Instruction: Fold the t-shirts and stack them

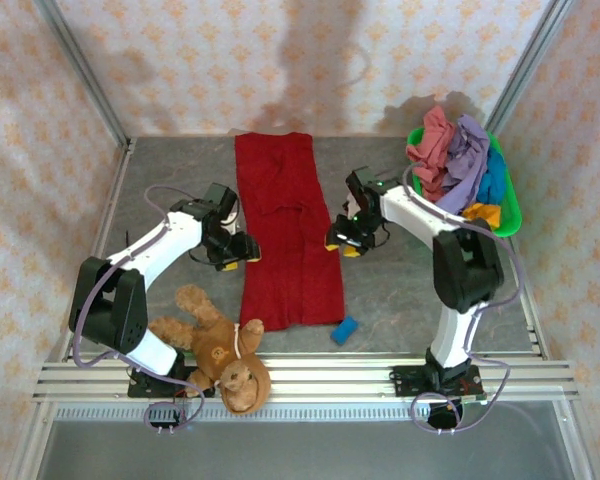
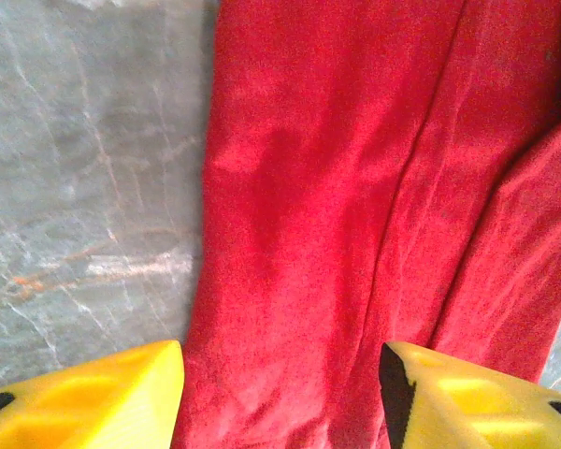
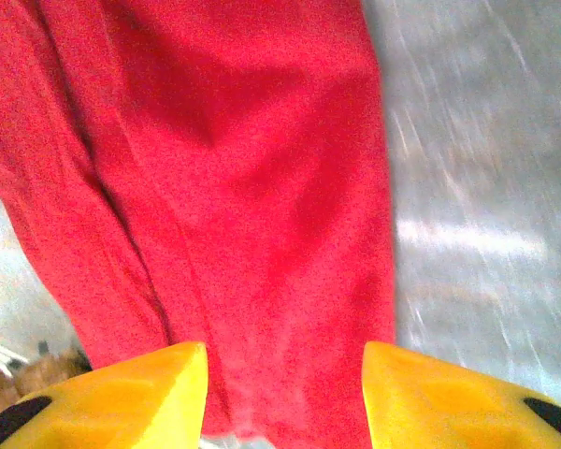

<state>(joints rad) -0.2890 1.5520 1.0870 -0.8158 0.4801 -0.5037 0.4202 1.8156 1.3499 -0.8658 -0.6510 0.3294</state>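
At the near left corner of the tabletop (image 1: 180, 170) a brown teddy bear (image 1: 220, 350) lies sprawled, head toward the near edge. Just to its right, near the middle of the near edge, sits a small blue block (image 1: 344, 330), close beside the near right corner of the dark red t-shirt (image 1: 285, 230). That shirt lies down the middle of the tabletop, folded into a long narrow strip running from near the front edge to the far edge. The left tool (image 1: 242, 255) hangs over the strip's left edge about halfway along, its yellow fingers (image 2: 93, 398) spread apart and pinching nothing, with red cloth lying flat between them. The right tool (image 1: 342, 245) sits opposite at the strip's right edge, its fingers (image 3: 458, 398) likewise parted and empty over the cloth. In the far right corner stands a green basket (image 1: 513, 205) heaped with crumpled tees: a salmon pink t-shirt (image 1: 432, 145), a lavender t-shirt (image 1: 465, 160), a teal blue t-shirt (image 1: 493, 175) and an orange-yellow t-shirt (image 1: 483, 212)
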